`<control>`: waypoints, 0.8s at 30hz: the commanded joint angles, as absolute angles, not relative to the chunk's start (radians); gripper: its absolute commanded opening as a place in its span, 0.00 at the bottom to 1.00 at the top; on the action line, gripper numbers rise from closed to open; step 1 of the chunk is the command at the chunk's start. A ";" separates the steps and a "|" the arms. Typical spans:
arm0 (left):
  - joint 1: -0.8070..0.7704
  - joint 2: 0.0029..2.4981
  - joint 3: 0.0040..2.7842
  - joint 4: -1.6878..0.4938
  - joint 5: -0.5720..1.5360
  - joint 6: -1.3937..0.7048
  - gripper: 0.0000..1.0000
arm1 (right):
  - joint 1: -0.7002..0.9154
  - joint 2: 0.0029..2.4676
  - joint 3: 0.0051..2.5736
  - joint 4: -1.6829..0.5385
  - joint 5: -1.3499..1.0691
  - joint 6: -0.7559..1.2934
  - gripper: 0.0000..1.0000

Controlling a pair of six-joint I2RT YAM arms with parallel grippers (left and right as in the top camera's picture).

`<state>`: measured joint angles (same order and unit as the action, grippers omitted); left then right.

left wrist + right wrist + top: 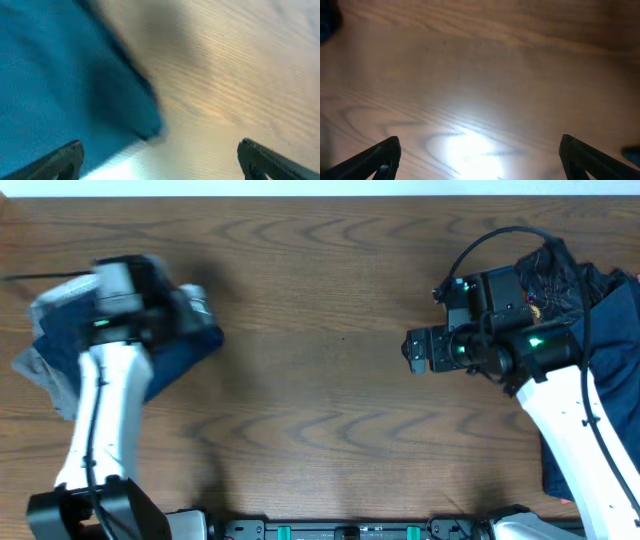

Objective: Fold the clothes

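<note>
Left gripper (160, 150) gapes empty over the edge of navy shorts (55, 75); right gripper (480, 142) gapes empty above wooden table (480, 65).

One pile of clothes (185, 352) lay at the left end of the tabletop (320, 420), toward the far side, partly under the left arm (100, 420). The left pincer (200, 305) hung over that pile's right edge (in its wrist view, cloth filled the left side and bare tabletop the right). A second heap of clothes (612, 345) lay along the right edge, running from far to near, behind and under the right arm (580, 430). The right pincer (412, 350) was left of that heap, apart from it, over bare tabletop. The two pincers were well apart, with the middle of the tabletop between them.
</note>
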<state>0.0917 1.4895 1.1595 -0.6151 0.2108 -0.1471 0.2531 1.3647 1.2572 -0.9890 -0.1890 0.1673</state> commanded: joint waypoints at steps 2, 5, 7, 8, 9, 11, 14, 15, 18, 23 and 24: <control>-0.040 1.476 1.169 -0.790 0.216 -0.105 0.98 | 0.147 1.407 1.271 -1.014 -0.300 0.159 0.99; -0.089 1.476 1.169 -0.992 0.217 -0.112 0.98 | 0.083 1.409 1.271 -1.109 -0.296 0.138 0.99; -0.112 1.475 1.169 -1.145 0.217 -0.112 0.98 | 0.044 1.409 1.271 -1.181 -0.287 0.110 0.99; -0.118 1.473 1.169 -1.191 0.216 -0.112 0.98 | 0.033 1.409 1.271 -1.204 -0.276 0.111 0.99; -0.122 1.468 1.168 -1.241 0.216 -0.113 0.98 | 0.019 1.406 1.271 -1.231 -0.267 0.115 0.99; -0.128 1.444 1.161 -1.288 0.217 -0.117 0.98 | 0.001 1.392 1.264 -1.263 -0.262 0.123 0.99; -0.137 1.345 1.127 -1.290 0.216 -0.133 0.98 | -0.007 1.333 1.238 -1.275 -0.252 0.133 0.99; -0.141 1.296 1.112 -1.278 0.216 -0.136 0.98 | -0.006 1.296 1.222 -1.271 -0.229 0.155 0.99; -0.160 1.101 1.054 -1.193 0.216 -0.140 0.98 | -0.005 1.147 1.145 -1.215 -0.171 0.210 0.99; -0.227 0.672 0.936 -1.013 0.076 -0.204 0.98 | 0.034 0.753 0.930 -0.990 -0.072 0.212 0.99; -0.234 0.599 0.916 -0.975 0.065 -0.204 0.98 | 0.035 0.682 0.896 -0.945 -0.067 0.212 0.99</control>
<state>-0.2085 0.7757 0.9726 -1.0225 0.1562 -0.1638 0.0185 0.8410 0.9791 -1.0008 -0.1452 0.1902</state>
